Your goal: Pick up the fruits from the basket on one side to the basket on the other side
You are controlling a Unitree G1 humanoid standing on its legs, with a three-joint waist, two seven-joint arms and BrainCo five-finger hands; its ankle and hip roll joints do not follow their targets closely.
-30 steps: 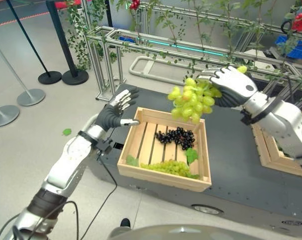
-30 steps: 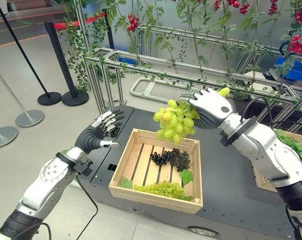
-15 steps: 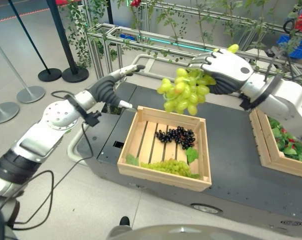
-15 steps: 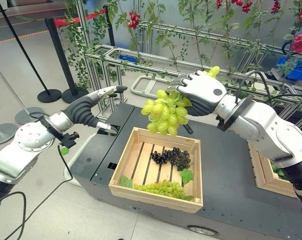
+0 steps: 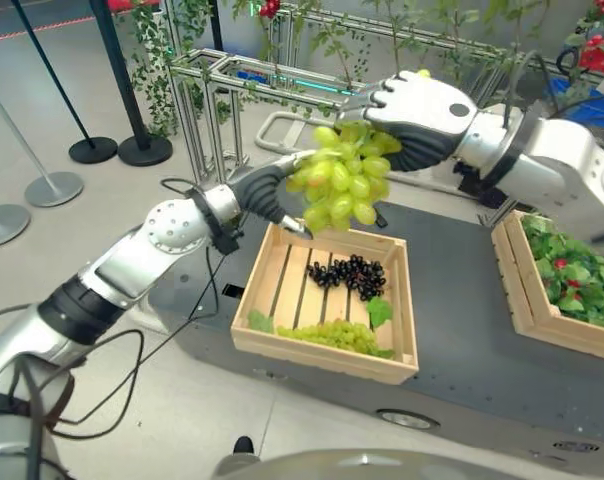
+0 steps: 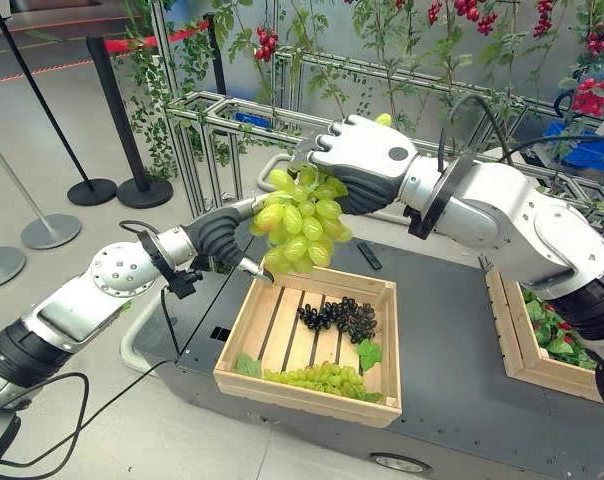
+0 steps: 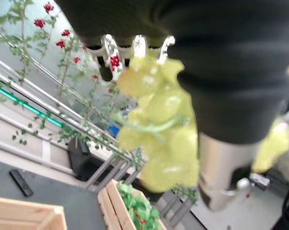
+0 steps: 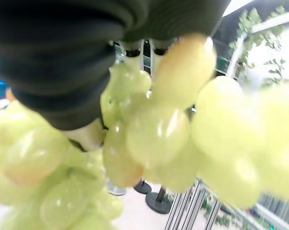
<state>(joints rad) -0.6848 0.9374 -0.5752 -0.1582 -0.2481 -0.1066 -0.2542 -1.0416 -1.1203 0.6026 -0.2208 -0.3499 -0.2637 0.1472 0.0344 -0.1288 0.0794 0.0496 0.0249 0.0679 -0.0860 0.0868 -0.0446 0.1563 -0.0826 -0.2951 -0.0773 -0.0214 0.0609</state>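
Now right hand [image 6: 367, 162] clenched round green grape bunch [image 6: 300, 222], hanging above wooden crate [image 6: 244, 345]; left hand [image 5: 267, 186] just to the left of it, fingers hidden, grasp unclear. Risk: collision knocks grapes loose.

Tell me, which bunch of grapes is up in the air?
The big green bunch, gripped by the right hand above the wooden crate. The dark bunch and the other green bunch lie inside that crate.

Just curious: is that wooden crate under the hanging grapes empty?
No. The crate holds a dark grape bunch, a green bunch and leaves. Another green bunch hangs above it from the right hand.
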